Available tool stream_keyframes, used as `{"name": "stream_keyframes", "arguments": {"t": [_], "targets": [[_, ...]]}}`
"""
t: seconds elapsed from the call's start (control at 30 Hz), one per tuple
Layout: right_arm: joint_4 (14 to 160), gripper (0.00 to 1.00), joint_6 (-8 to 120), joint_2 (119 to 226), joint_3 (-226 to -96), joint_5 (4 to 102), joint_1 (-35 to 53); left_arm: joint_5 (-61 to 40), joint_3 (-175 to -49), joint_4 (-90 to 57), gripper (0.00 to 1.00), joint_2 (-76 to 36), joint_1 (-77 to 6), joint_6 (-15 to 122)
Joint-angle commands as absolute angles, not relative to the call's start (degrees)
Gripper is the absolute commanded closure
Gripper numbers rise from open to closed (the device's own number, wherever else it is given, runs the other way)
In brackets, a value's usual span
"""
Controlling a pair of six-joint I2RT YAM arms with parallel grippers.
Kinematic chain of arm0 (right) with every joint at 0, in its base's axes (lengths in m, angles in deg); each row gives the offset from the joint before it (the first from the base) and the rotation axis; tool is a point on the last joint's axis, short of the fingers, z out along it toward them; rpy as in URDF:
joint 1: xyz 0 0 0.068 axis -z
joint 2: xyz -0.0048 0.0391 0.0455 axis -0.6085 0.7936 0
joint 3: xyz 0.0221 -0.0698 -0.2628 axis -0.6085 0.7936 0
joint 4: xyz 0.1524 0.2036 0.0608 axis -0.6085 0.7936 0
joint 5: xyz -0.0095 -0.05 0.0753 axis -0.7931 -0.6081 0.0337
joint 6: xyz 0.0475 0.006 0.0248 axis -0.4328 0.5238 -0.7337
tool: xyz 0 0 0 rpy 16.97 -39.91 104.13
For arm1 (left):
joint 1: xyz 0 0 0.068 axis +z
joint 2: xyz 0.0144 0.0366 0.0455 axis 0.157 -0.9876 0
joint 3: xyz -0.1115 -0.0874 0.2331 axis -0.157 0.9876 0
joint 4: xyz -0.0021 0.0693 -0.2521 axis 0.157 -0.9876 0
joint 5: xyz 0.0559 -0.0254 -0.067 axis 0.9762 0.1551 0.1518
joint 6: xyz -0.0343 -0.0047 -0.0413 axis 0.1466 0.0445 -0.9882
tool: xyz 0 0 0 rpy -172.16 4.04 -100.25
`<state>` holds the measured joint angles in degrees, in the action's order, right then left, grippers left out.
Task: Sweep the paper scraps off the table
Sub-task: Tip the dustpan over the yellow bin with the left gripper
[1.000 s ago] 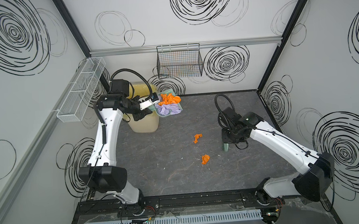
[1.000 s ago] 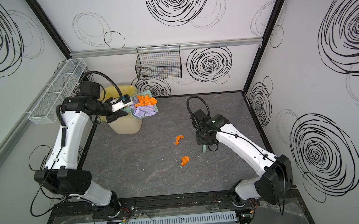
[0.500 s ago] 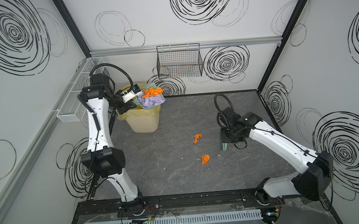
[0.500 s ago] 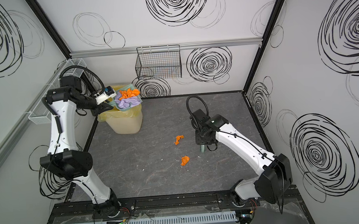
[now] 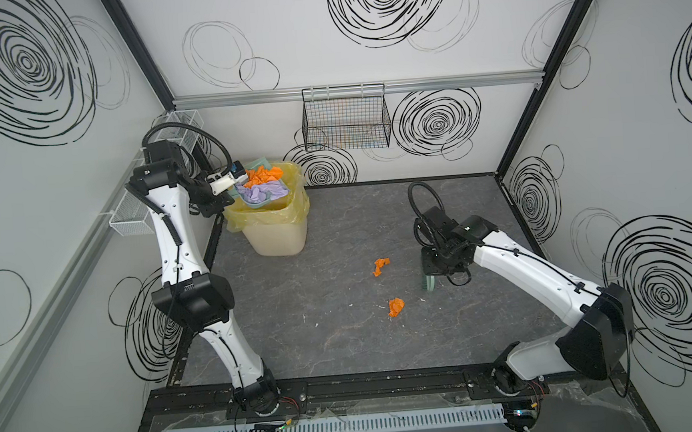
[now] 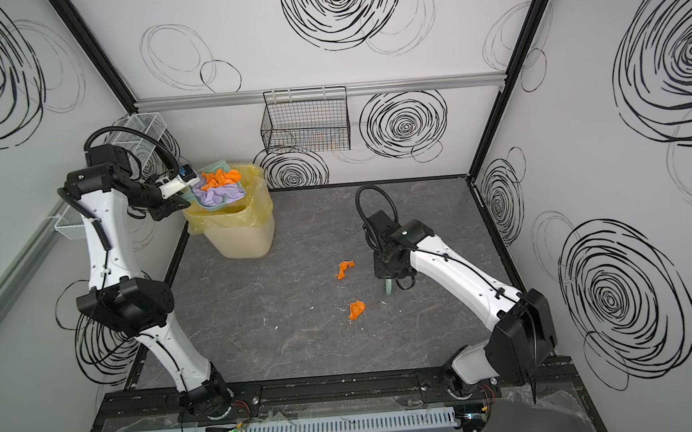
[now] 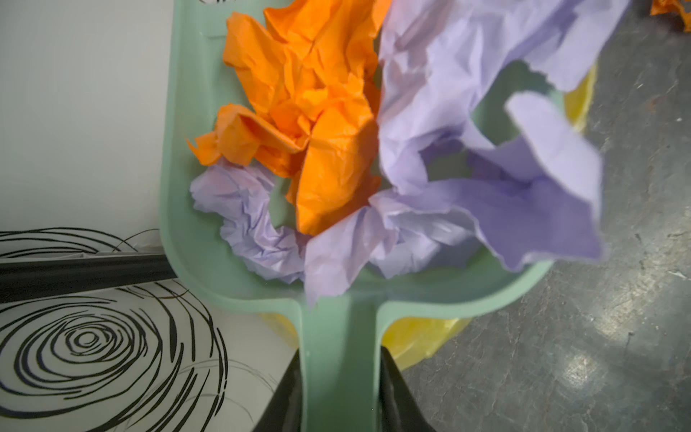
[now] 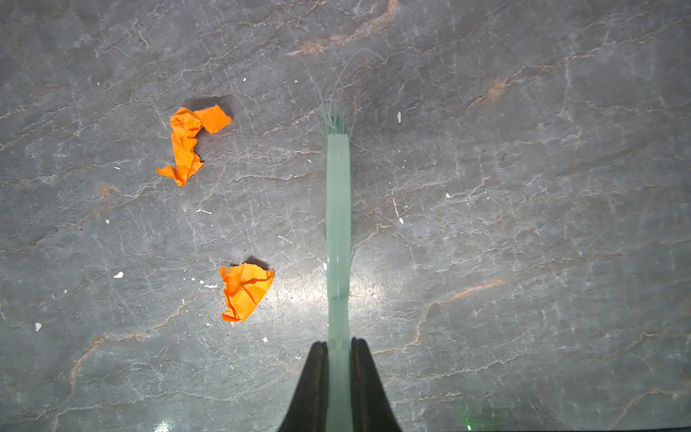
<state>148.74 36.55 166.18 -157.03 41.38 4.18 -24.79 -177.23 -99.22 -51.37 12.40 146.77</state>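
Here, two robot arms clear paper scraps point(image 5: 262, 177) from a dark grey counter point(image 5: 323, 331).
In both top views, the left hand point(image 5: 230, 188) is closed on the handle of a green dustpan point(image 5: 254, 164), which is held over the opening of a cream bin point(image 5: 274, 234) lined with a yellow bag, at the counter's far left corner. Orange and lilac scraps fill the pan. One orange scrap point(image 5: 380, 266) lies mid-counter and a second orange scrap point(image 5: 396, 306) lies nearer the front. Just right of them, the right hand point(image 5: 433, 267) points down, clamped on a green brush point(image 5: 429, 284). In the left wrist view, black fingers point(image 7: 396, 396) squeeze the dustpan point(image 7: 179, 187) handle, with crumpled paper heaped in the pan. In the right wrist view, fingers point(image 8: 364, 377) pinch the brush point(image 8: 338, 209), and both loose scraps lie on bare counter point(image 8: 523, 224), apart from it.
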Motion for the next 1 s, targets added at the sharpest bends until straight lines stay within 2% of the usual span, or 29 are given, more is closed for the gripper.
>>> {"name": "stream_keyframes", "arguments": {"t": [0.0, 0.23, 0.43, 0.63, 0.97], "targets": [[147.67, 1.00, 36.79, 166.43, -156.23, 41.20, 4.35, -19.33, -178.29, -96.86, 1.00, -51.99, 11.62, 149.55], [147.58, 1.00, 36.95, 166.45, -155.93, 40.99, 4.34, -5.70, -173.86, -87.66, 1.00, -49.55, 8.21, 154.08], [147.04, 1.00, 36.72, 166.37, -155.37, 41.04, 4.18, 6.27, -160.80, -73.93, 1.00, -42.59, 4.42, 161.60], [146.60, 1.00, 36.73, 166.23, -155.23, 41.10, 3.93, 11.69, -159.20, -67.88, 1.00, -40.71, 1.75, 166.19], [145.65, 1.00, 36.41, 165.01, -153.34, 41.19, 3.77, 14.77, -156.31, -60.89, 1.00, -37.66, 0.03, 172.26]]}}
